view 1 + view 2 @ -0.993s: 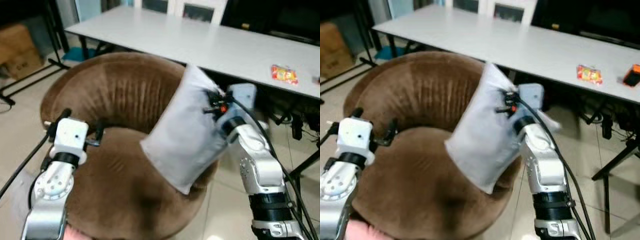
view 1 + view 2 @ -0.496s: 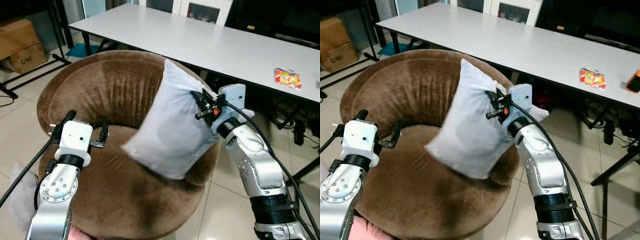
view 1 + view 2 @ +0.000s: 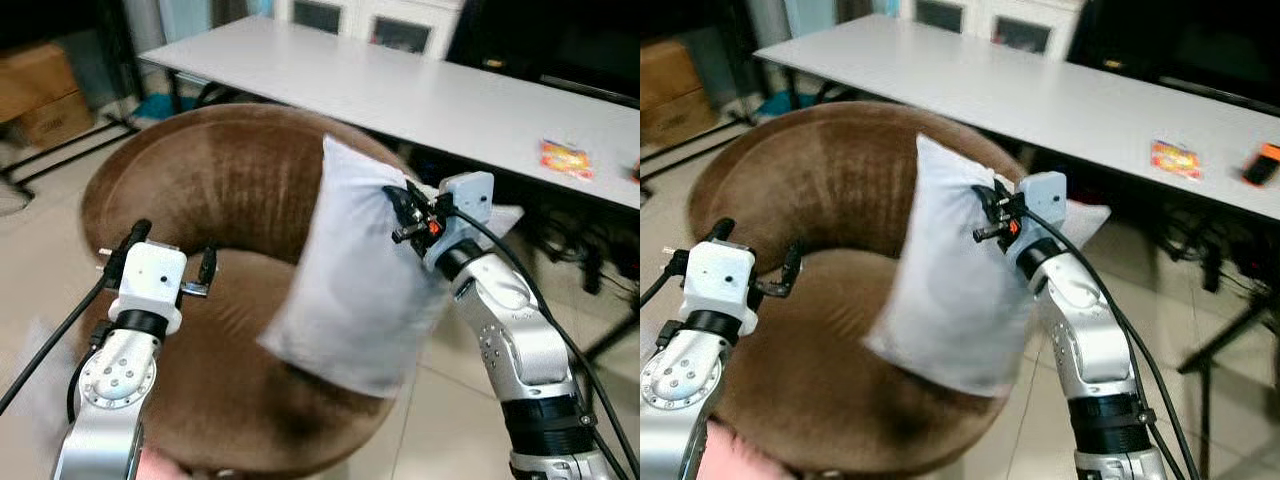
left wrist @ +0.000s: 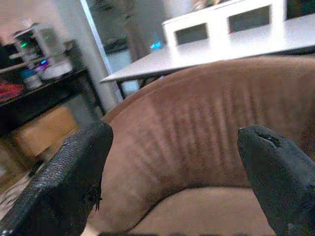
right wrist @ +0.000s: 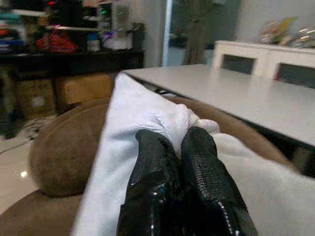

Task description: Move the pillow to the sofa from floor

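A pale grey pillow (image 3: 350, 290) hangs upright over the right side of a round brown velvet sofa chair (image 3: 230, 180). My right gripper (image 3: 400, 215) is shut on the pillow's upper right edge, and in the right wrist view its fingers (image 5: 157, 162) pinch a bunched fold of the fabric (image 5: 167, 120). The pillow's lower corner hangs just above the seat's front right rim. My left gripper (image 3: 165, 262) is open over the seat's left side, with nothing between its fingers (image 4: 74, 167), facing the chair's backrest (image 4: 197, 123).
A long white table (image 3: 420, 95) stands behind the chair, with a small red packet (image 3: 565, 155) on it. Cardboard boxes (image 3: 40, 95) sit on the floor at far left. Cables and table legs (image 3: 600, 260) crowd the right. Tiled floor lies around the chair.
The pillow has swung lower and more upright, its bottom now hanging toward the seat's front right. The camera shifted slightly. My left gripper has stayed in place.
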